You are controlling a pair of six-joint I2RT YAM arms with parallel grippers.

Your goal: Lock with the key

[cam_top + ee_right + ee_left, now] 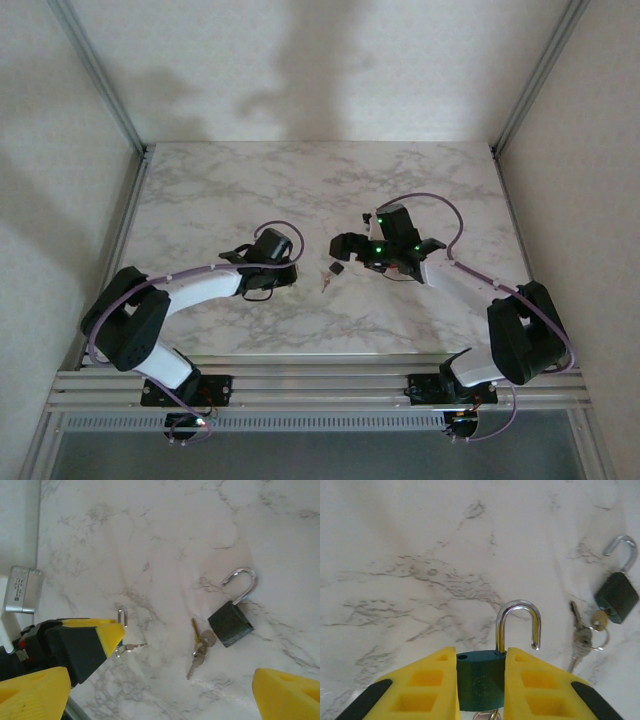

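Observation:
My left gripper (480,655) is shut on the body of a dark green padlock (480,680), one yellow pad on each side. Its silver shackle (517,607) stands open and points away from me. A key (131,647) sticks out under this held padlock. A second dark green padlock (230,623), shackle also open, lies on the marble table (300,180). A small bunch of keys (200,647) lies right beside it. My right gripper (160,680) hangs open above the table, near this padlock and the keys, with nothing between its fingers.
In the top view the two grippers (298,272) (345,245) face each other near mid-table, with the loose padlock (337,268) between them. Metal frame posts (130,230) line the table's sides. A silver box (22,589) shows at the left of the right wrist view.

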